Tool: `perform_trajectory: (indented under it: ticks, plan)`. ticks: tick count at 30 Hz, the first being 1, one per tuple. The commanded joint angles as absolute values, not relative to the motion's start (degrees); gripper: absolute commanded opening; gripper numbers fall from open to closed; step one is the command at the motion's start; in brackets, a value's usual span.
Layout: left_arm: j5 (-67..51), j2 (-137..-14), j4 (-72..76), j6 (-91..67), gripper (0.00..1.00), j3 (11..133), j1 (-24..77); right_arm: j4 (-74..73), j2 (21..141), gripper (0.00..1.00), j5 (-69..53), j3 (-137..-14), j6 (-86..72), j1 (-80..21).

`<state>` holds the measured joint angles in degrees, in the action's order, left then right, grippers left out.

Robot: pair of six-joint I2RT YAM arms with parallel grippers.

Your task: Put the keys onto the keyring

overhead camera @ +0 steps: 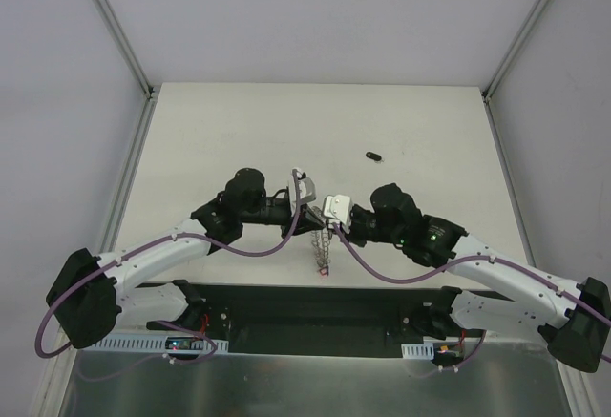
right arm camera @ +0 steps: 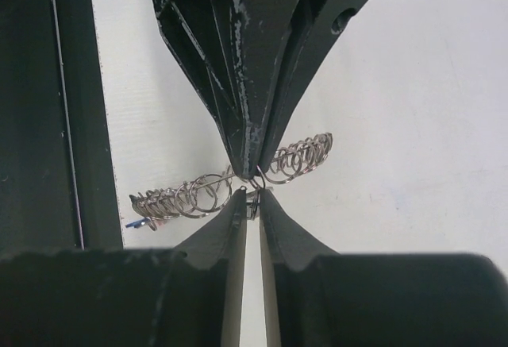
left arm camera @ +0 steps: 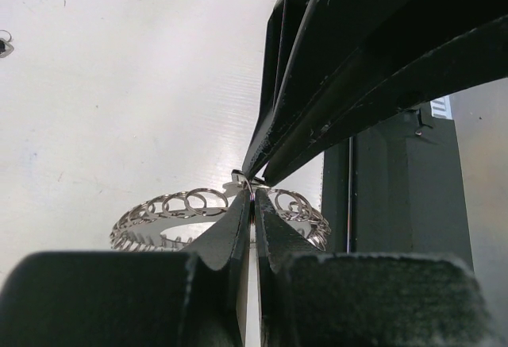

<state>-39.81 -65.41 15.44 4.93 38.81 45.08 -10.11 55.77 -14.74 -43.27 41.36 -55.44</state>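
- Left claw [left arm camera: 252,208]: clamped together on a wire loop at the rim of the keyring [left arm camera: 178,206], holding it up off the desk [overhead camera: 239,131], centre frame in the top view.
- Right claw [right arm camera: 251,204]: narrowly apart, its tips meeting the left claw's at that same loop. The loop's wire is between them.
- One key [overhead camera: 373,156] lies loose on the desk, upper right of the claws and well apart from the ring, so it is not yet threaded.
- The second key is too small to find, so I cannot tell whether it already hangs on a loop.
- Judgement: at best half done, since the loose key still has to be fetched and threaded.
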Motion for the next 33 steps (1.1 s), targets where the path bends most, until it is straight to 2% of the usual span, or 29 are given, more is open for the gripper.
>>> perform_trajectory:
  ticks: [1, 5, 14, 22, 33]
  plan:
    - [-39.73, -62.93, 24.26, 2.64, 0.0, 38.59, 45.88, -6.68, 55.46, 0.14, -14.24, -42.98, 40.78, -56.16]
    - [-39.03, -62.84, 25.66, 1.67, 0.0, 37.8, 45.88, -6.42, 55.37, 0.16, -14.06, -42.89, 40.26, -56.08]
    - [-36.12, -61.26, 26.89, 2.46, 0.0, 36.39, 45.88, -5.63, 52.74, 0.27, -11.07, -41.31, 38.41, -54.76]
    - [-36.3, -61.26, 26.81, 3.25, 0.0, 36.21, 45.88, -2.2, 50.45, 0.3, -20.38, -39.47, 33.67, -47.73]
    - [-36.47, -61.7, 26.28, 3.69, 0.0, 36.56, 46.06, -1.32, 51.5, 0.33, -27.77, -39.55, 33.57, -46.49]
